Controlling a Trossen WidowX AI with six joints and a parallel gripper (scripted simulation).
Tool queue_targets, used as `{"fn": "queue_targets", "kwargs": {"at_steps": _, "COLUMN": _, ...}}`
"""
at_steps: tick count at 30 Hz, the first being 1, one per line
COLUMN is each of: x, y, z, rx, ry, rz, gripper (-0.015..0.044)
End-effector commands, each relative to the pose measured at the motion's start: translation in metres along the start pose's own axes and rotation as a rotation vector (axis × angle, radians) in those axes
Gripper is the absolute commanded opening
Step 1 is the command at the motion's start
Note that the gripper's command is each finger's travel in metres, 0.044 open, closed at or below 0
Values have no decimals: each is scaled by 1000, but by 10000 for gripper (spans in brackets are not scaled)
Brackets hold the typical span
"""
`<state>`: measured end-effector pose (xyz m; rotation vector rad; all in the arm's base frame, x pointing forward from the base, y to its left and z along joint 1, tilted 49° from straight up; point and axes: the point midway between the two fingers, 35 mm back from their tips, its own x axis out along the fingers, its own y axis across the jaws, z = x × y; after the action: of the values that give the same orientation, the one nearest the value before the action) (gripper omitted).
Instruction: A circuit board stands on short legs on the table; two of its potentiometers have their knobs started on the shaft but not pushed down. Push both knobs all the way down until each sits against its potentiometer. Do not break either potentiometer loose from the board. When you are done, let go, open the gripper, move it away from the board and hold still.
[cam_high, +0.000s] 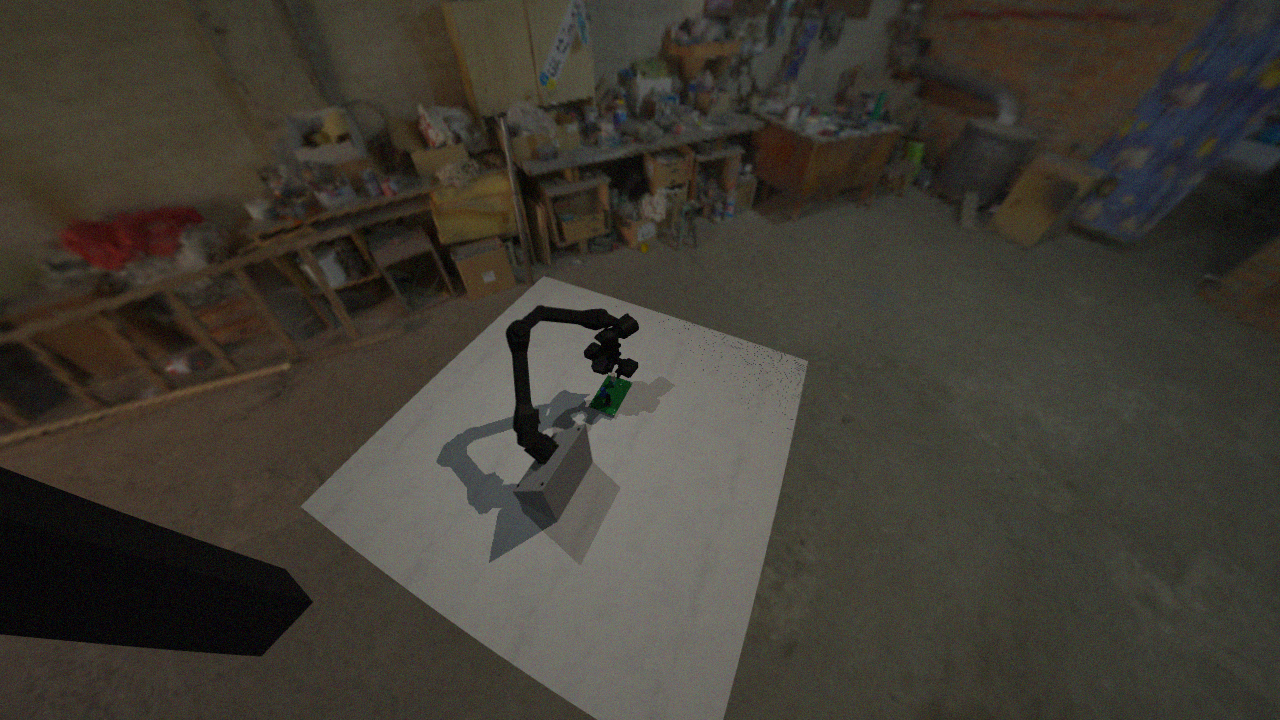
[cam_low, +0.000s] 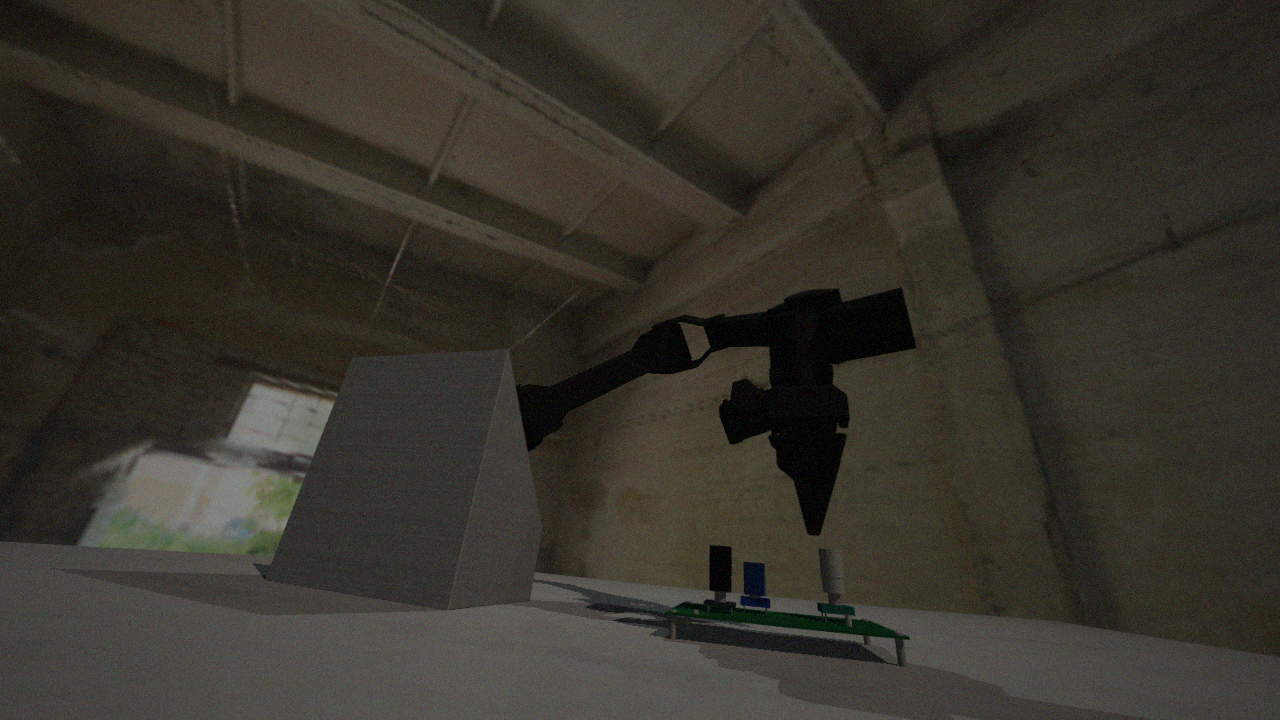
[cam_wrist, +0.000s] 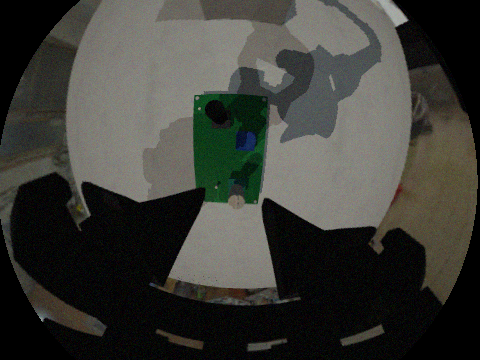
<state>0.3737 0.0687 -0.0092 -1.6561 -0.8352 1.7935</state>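
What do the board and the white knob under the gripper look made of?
Circuit board: flat matte green sheet on thin pale legs, likely laminate. White knob: plain matte off-white cylinder, probably plastic; no shine or texture shows. The open gripper hangs just above it.

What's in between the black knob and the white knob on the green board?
A blue knob stands between the black knob and the white knob on the board, plainest in the exterior view.

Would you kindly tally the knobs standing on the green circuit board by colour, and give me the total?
Black knob: 1
Blue knob: 1
White knob: 1
Total: 3 knobs on the circuit board
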Motion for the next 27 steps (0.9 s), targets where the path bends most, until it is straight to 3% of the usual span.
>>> {"fn": "queue_targets", "kwargs": {"at_steps": 1, "x": -12, "y": 12, "z": 35, "rx": 5, "ry": 2, "rz": 11, "gripper": 368}}
{"fn": "queue_targets", "kwargs": {"at_steps": 4, "x": -17, "y": 19, "z": 68, "rx": -13, "ry": 0, "rz": 19, "gripper": 440}}
{"fn": "queue_targets", "kwargs": {"at_steps": 13, "x": -18, "y": 25, "z": 171, "rx": 5, "ry": -7, "rz": 7, "gripper": 440}}
{"fn": "queue_targets", "kwargs": {"at_steps": 27, "x": -18, "y": 25, "z": 173, "rx": 8, "ry": -7, "rz": 6, "gripper": 440}}
